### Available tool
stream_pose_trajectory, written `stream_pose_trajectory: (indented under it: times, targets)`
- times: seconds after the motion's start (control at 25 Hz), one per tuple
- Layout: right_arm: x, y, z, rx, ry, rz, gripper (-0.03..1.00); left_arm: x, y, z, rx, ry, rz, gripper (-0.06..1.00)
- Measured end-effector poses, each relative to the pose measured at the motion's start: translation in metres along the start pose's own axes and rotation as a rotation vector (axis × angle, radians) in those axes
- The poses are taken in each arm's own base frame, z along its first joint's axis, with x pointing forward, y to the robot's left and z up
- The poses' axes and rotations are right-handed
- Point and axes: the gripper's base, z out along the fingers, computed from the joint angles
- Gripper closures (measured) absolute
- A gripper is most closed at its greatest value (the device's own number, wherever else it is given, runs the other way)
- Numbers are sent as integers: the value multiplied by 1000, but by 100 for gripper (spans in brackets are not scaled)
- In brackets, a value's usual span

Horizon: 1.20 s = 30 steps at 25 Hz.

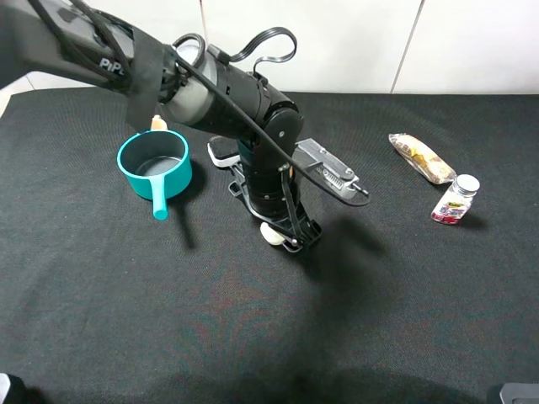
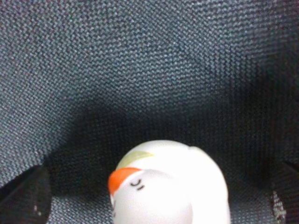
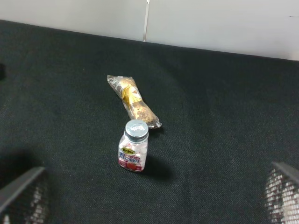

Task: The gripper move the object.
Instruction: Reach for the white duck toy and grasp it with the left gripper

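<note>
One small white object [image 2: 173, 186] (it has an orange beak) sits on the black cloth [image 2: 140, 70], right between the two fingers [image 2: 23, 196] of my left gripper [image 1: 288, 232]. The fingers are wide apart, and I see neither one touching it.

From high up, looks steeply down over the whole tabletop [image 1: 253, 337]. From the left wrist, peers very close at the object [image 2: 187, 186], shared with the high view. From the right wrist, faces the bottle [image 3: 134, 147] from farther off, likewise shared.
</note>
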Motion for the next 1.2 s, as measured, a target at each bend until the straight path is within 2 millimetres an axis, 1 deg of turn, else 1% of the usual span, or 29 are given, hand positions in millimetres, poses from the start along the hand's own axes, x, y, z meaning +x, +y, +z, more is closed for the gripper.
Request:
stream_pose_trajectory:
  times: [0.12,0.28,1.04,1.2]
  targets:
    - [0,0,0,-2,0,1,27,-5,0,-3,2,-19,0,-4]
    - [0,0,0,-5,-1,3,27,-7,-1,-4,2,-24,0,-4]
    - [0,0,0,-5,-1,3,27,-3,0,-4,-2,19,0,-4]
    - [0,0,0,-5,-1,3,27,-2,0,-4,-2,25,0,-1]
